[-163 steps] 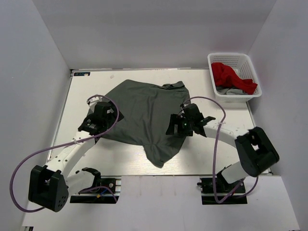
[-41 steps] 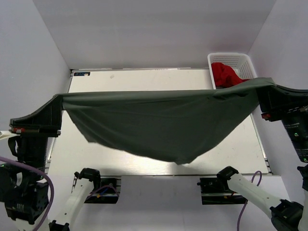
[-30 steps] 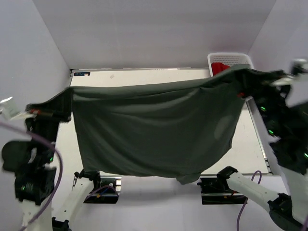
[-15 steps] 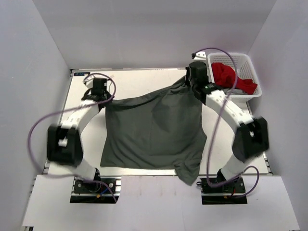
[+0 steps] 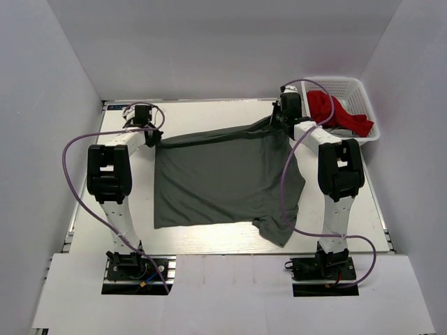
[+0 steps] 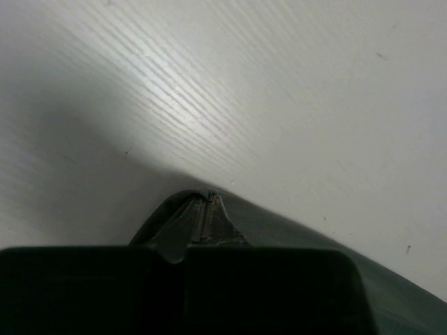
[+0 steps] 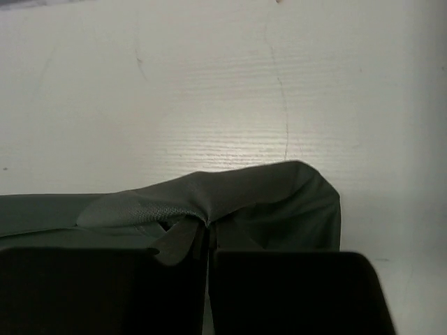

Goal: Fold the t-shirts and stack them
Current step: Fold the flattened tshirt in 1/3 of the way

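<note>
White table (image 5: 209, 115) has the grey t-shirt (image 5: 223, 181) laid out mostly flat. Left gripper (image 5: 151, 138) and right gripper (image 5: 276, 121) each pinch 1 far corner. Next job, I think: fold it over.

Bright, even top view; wrist views dimmer, glare on table (image 6: 164, 66), near foreground blurred.

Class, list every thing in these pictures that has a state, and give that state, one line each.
left gripper: jaws shut on the olive-grey t-shirt.
right gripper: jaws shut on the olive-grey t-shirt.
olive-grey t-shirt: unfolded, spread on the table, far edge stretched between its held corners.
red t-shirt: crumpled in the basket.
basket: upright, by the table's far right corner.
</note>
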Robot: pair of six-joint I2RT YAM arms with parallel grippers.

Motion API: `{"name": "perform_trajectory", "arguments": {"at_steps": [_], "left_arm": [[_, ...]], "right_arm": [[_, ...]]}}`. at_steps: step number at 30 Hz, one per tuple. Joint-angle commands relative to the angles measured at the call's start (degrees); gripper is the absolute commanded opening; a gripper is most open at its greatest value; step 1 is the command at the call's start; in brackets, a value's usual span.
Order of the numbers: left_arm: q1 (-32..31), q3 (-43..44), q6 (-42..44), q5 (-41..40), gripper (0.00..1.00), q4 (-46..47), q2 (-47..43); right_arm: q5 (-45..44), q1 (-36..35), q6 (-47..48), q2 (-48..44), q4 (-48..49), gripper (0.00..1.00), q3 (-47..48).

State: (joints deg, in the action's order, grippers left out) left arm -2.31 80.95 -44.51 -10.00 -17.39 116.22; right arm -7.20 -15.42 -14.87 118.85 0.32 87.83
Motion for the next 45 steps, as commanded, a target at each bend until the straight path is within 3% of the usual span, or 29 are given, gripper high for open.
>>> {"name": "perform_trajectory", "arguments": {"at_steps": [1, 6, 11, 17, 28, 29, 30, 31, 32, 33, 35, 36, 40, 42, 45], "left_arm": [[0.11, 3.6, 1.97, 3.23, 0.0, 2.28, -1.18], [0.11, -0.34, 3.9, 4.37, 0.0, 1.74, -6.7], [0.11, -7.02, 3.91, 4.37, 0.0, 1.74, -11.63], [0.11, -12.21, 4.96, 4.9, 0.0, 0.42, -16.02], [-0.42, -22.67, 4.96, 5.51, 0.0, -3.17, -21.47], [-0.42, -22.68, 4.96, 6.13, 0.04, -4.14, -21.48], [-0.42, -22.68, 4.96, 6.13, 0.12, -5.19, -21.48], [-0.42, -22.68, 4.96, 6.13, 0.24, -6.33, -21.48], [-0.42, -22.15, 4.96, 5.44, 0.37, -8.0, -21.48], [-0.42, -22.15, 4.96, 5.43, 0.57, -8.54, -22.09], [-0.42, -20.92, 4.96, 4.81, 0.79, -10.55, -22.96], [-0.42, -20.4, 4.96, 4.81, 1.0, -11.34, -24.19], [-1.03, -19.34, 4.43, 3.67, 1.0, -12.76, -29.1], [-1.03, -19.34, 4.43, 5.06, 1.0, -10.84, -30.44], [-1.03, -19.34, 5.57, 7.79, 1.0, -5.93, -31.15]], "right_arm": [[4.3, 0.74, -0.33, -2.12, 3.56, 0.0, 3.14], [3.69, 1.09, -1.3, -6.87, 1.35, 0.0, -1.43], [5.0, 1.09, -2.09, -14.77, -0.23, 0.0, -11.26], [0.26, 0.83, -5.5, -26.44, -0.23, 0.0, -23.31], [1.4, 0.13, -14.48, -34.38, 0.83, 0.0, -44.65], [1.49, -0.05, -14.92, -34.56, 0.39, 0.0, -45.29], [1.92, 0.13, -14.83, -34.47, -0.14, 0.19, -45.82], [1.93, 0.04, -14.49, -34.47, -2.66, 0.31, -46.78], [2.62, -0.05, -14.05, -34.65, -3.56, 0.37, -46.96], [4.72, -0.14, -13.52, -34.65, -4.79, 0.49, -47.31], [8.4, -0.31, -11.67, -36.4, -6.2, 0.55, -48.19], [8.95, 0.04, -11.58, -38.15, -6.21, 0.57, -48.37], [9.31, -0.05, -11.32, -43.43, -7.17, 0.84, -45.48], [9.49, 0.04, -11.75, -44.76, -6.21, 0.9, -42.84], [9.75, 0.21, -12.02, -42.83, -3.49, 0.9, -39.94]]}}
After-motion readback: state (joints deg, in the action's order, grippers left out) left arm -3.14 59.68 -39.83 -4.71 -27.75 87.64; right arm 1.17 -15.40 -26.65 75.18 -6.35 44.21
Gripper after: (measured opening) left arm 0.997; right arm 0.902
